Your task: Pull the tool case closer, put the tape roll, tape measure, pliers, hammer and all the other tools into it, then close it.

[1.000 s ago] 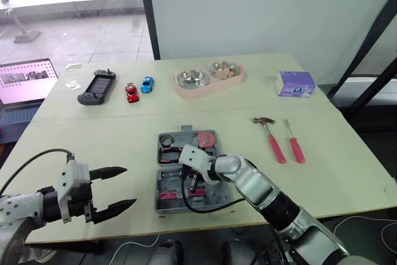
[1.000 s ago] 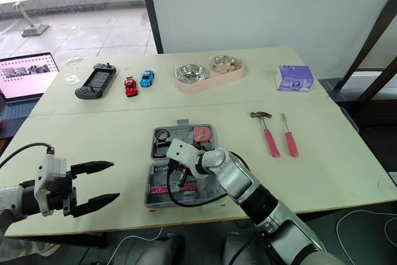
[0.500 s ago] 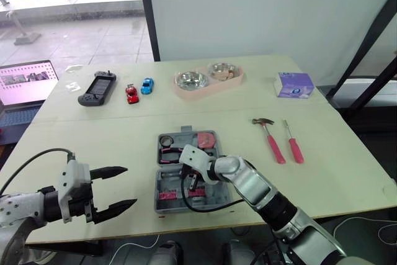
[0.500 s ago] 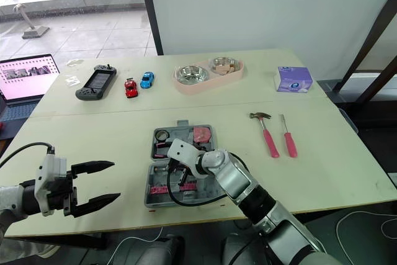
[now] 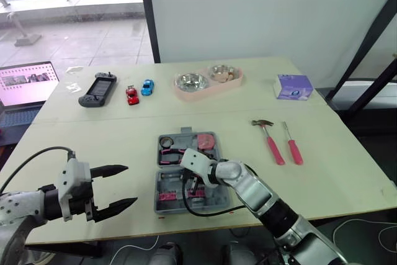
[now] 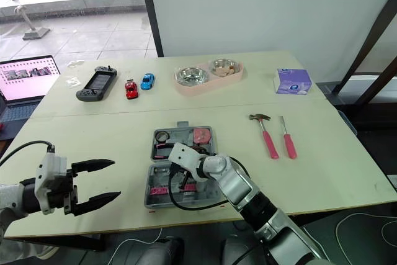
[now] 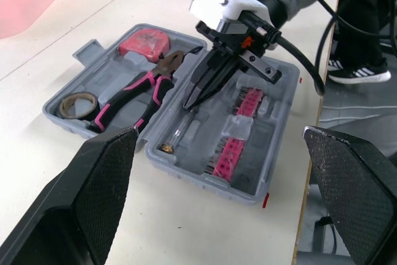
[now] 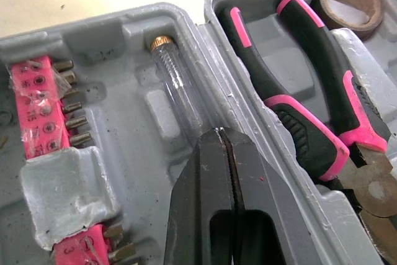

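Note:
The grey tool case [image 5: 185, 131] lies open at the table's front middle. Its far half holds the pink-handled pliers [image 8: 310, 128], the tape roll [image 7: 78, 103] and a red tape measure [image 5: 206, 139]. My right gripper [image 5: 191, 192] is shut and empty, its tips down in the near half at a clear-handled screwdriver [image 8: 180, 91] lying in its slot. Pink bit strips [image 7: 239, 128] sit beside it. The hammer [image 5: 268, 136] and a pink screwdriver [image 5: 291, 144] lie on the table right of the case. My left gripper [image 5: 131, 184] hangs open and empty, left of the case.
Along the far side stand a game controller [image 5: 97, 89], two toy cars [image 5: 139, 89], a pink double bowl [image 5: 208, 79] and a purple box [image 5: 294, 85]. A laptop [image 5: 25, 85] sits off the left edge. A black cable [image 5: 205, 210] loops from my right wrist over the case's front rim.
The view has shifted slightly. Both grippers and all the tools stay about where they were.

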